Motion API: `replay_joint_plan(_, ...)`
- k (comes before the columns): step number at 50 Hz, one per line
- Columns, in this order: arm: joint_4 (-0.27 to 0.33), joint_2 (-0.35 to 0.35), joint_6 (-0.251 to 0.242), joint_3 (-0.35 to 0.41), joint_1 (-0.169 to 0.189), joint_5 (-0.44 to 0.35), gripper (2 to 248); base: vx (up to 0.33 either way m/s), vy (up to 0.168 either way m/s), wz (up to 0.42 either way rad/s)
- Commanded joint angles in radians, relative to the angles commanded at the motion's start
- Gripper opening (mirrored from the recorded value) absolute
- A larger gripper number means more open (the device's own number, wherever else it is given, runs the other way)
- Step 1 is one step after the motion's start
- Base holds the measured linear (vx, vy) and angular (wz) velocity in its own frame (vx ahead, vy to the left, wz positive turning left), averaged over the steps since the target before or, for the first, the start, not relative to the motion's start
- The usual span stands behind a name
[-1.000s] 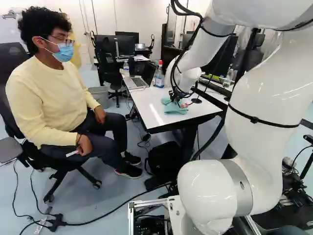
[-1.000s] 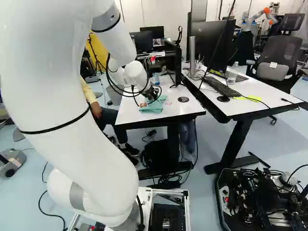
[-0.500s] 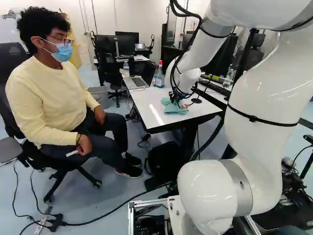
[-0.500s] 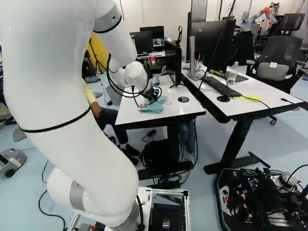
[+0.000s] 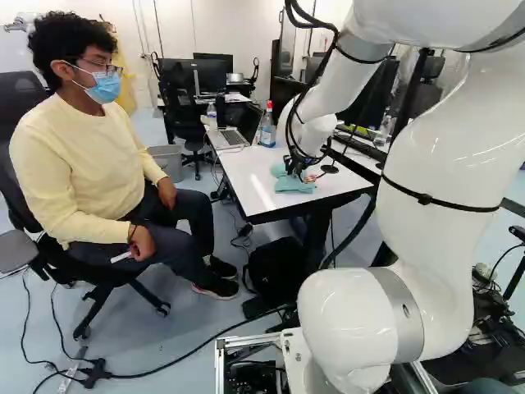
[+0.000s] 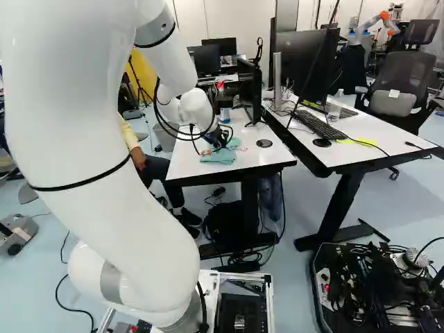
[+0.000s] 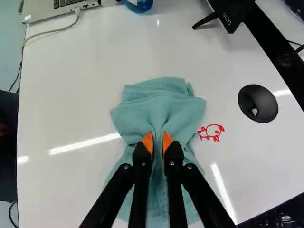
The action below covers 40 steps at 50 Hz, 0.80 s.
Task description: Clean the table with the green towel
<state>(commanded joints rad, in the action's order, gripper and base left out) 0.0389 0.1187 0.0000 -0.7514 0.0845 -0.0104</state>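
The gripper (image 6: 220,141) is low over the white table (image 6: 187,164), at the green towel (image 6: 219,157). Seen from the wrist, the gripper (image 7: 158,142) has its orange pads close together, pinching a raised fold of the bunched towel (image 7: 161,102) from both sides. The cloth spreads ahead of the fingers and beneath them, lying on the tabletop. A small red drawing (image 7: 210,132) shows on the white surface just beside the towel. What lies under the cloth is hidden.
A laptop (image 5: 230,138) and a spray bottle (image 5: 268,129) stand toward the table's far end. Beside the towel is a round black fitting (image 7: 258,103); farther ahead stands a monitor foot (image 7: 231,13). A seated person (image 5: 82,156) is beside the table. Another robot (image 6: 371,26) stands far back.
Gripper and towel have shifted slightly together across the tabletop, a little toward the base. The pinch on the cloth stays as it was, and the base has not moved.
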Motion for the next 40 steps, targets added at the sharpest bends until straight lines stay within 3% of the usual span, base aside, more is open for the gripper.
replay_joint_plan(27,0.0,-0.002,0.0,0.003,0.001,0.022,44,0.0,0.0,0.0)
replay_joint_plan(40,0.0,-0.031,0.0,0.034,0.026,0.022,44,0.0,0.0,0.0)
